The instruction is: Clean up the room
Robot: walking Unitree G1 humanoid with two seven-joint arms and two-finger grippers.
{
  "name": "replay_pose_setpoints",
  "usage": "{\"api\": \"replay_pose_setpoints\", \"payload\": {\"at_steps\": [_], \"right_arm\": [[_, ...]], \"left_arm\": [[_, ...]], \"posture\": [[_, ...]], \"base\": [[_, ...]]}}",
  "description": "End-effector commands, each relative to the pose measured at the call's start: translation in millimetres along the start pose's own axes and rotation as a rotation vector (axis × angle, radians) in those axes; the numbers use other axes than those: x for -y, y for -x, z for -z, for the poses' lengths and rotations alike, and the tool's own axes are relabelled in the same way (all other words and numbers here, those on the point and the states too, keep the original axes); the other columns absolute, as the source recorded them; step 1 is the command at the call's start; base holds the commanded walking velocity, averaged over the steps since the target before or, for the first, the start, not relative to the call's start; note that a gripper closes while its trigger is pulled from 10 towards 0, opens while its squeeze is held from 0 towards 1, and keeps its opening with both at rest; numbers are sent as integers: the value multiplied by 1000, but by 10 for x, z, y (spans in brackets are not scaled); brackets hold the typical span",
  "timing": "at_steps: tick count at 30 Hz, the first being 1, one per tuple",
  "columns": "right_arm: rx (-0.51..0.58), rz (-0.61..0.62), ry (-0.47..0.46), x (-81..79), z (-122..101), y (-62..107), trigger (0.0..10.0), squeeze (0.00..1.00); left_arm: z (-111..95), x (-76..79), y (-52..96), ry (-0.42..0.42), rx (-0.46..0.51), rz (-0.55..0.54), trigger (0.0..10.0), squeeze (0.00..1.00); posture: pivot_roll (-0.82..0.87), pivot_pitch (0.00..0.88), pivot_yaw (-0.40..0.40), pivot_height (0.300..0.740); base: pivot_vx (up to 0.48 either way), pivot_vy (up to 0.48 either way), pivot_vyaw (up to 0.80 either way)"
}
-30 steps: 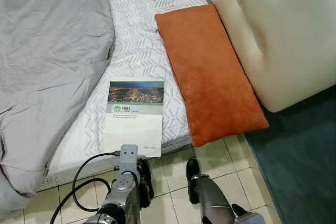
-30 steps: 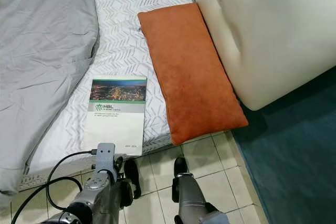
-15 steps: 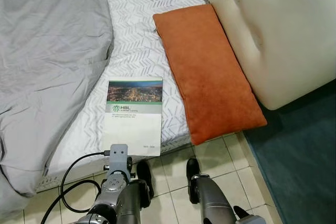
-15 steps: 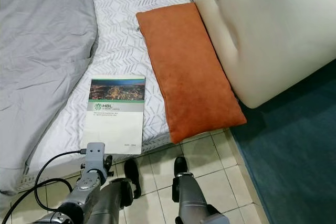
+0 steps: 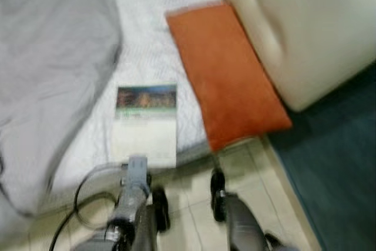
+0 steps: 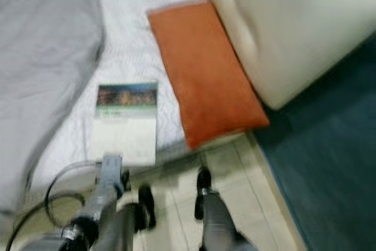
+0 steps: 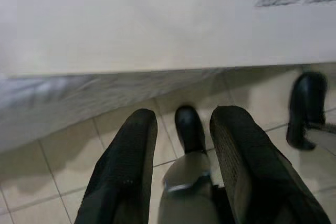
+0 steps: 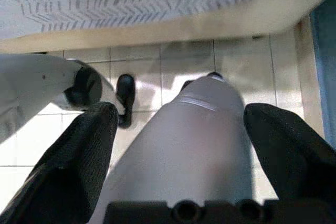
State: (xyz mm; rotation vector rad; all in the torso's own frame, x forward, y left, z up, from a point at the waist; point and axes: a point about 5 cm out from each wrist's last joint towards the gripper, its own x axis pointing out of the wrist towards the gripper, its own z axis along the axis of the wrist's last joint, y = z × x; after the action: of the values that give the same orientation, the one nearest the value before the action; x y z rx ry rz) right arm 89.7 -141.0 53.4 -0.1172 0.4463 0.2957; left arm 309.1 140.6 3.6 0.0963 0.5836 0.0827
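A white booklet [image 5: 145, 121] with a city photo on its cover lies on the bed's patterned sheet [image 5: 155, 57], its near edge overhanging the mattress. An orange pillow [image 5: 223, 74] lies to its right. My left arm [image 5: 134, 195] reaches up just below the booklet's near edge. My left gripper [image 7: 184, 116] is open with nothing in it, just in front of the booklet [image 7: 157, 14] and over the tiles. My right gripper [image 8: 181, 111] hangs open above my right leg [image 8: 199, 129].
A rumpled grey duvet [image 5: 53, 74] covers the bed's left side. A cream padded headboard [image 5: 305, 27] stands to the right of the pillow, with a dark teal floor [image 5: 335, 174] beyond it. My feet [image 5: 217, 195] stand on beige tiles [image 5: 191, 204]. A black cable [image 5: 82, 192] loops from the left arm.
The eye views have gone blurred and shifted slightly, so the camera is moving. The booklet, pillow and duvet lie as before; the left arm stays below the booklet's edge.
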Motion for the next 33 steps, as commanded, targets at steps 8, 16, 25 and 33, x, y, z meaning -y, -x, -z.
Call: {"api": "replay_pose_setpoints", "payload": {"at_steps": [8, 16, 25, 33], "right_arm": [[-66, 1, -3, -51, 89, 136, 10000, 0], [-105, 49, 14, 33, 105, 345, 10000, 0], [-1, 95, -34, 133, 17, -9, 10000, 0], [130, 179, -104, 423, -174, -587, 10000, 0]], "left_arm": [[-88, -70, -23, -51, 13, -63, 10000, 0], [-299, -79, -53, -93, 66, -71, 10000, 0], [-674, 57, -43, -32, 244, 76, 10000, 0], [-550, -164, 52, -74, 406, 189, 10000, 0]], "posture": [[-480, 589, 4, 740], [-552, 605, -16, 740], [-408, 502, 78, 740], [-231, 297, 167, 740]], "base": [[0, 0, 0], [0, 0, 0], [0, 0, 0], [0, 0, 0]]}}
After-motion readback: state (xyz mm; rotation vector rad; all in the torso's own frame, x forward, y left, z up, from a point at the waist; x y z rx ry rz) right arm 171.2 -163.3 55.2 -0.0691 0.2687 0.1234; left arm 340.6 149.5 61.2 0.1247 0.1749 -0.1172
